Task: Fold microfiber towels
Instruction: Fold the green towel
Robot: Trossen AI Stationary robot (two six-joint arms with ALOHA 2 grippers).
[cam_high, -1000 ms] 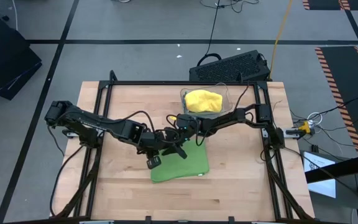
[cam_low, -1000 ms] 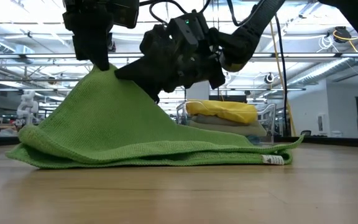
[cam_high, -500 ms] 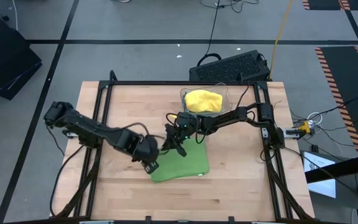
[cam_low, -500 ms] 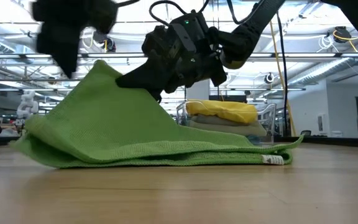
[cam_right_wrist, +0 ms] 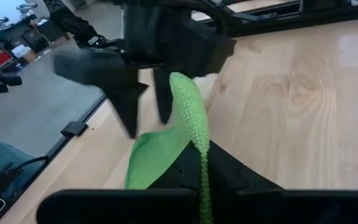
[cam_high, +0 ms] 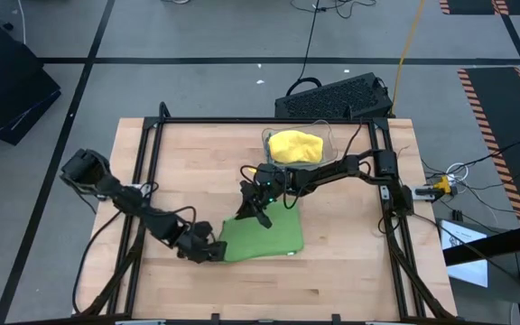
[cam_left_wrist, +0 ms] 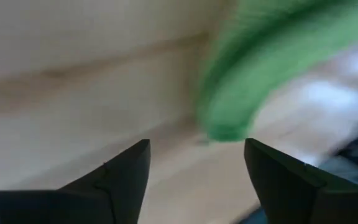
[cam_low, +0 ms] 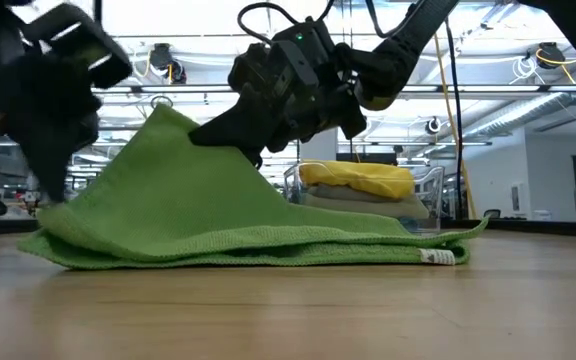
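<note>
A bright green microfiber towel (cam_high: 264, 236) lies folded on the wooden table (cam_high: 179, 153), with one part drawn up into a peak (cam_low: 173, 115). My right gripper (cam_high: 247, 211) is shut on that peak. My left gripper (cam_high: 208, 253) stands open and low by the towel's left near corner (cam_left_wrist: 229, 124), with nothing between its fingers (cam_left_wrist: 129, 168). It also shows in the right wrist view, as the open left gripper (cam_right_wrist: 145, 106) just beyond the peak. A yellow towel (cam_high: 294, 144) rests on a grey one (cam_low: 368, 207) in the clear bin (cam_high: 325, 137). My right gripper pinches the towel's raised edge (cam_right_wrist: 199, 158) between its two fingers; one layer or several, I cannot tell. The fingers come from the table's right, slanting slightly down. The held part stands up like a tent, and the rest of the towel (cam_low: 268, 245) lies on the table.
The clear bin stands at the table's far side, right of the middle. A black keyboard-like case (cam_high: 332, 97) lies on the floor beyond the far edge. Black frame rails (cam_high: 143, 162) run along the table's sides. Bare wood shows to the left and near side.
My left gripper has let go of the towel's peak and opened. It has gone down and toward the table's near left, rolling as it went, to the towel's left near corner. The peak stays up in my right gripper, which has kept still.
</note>
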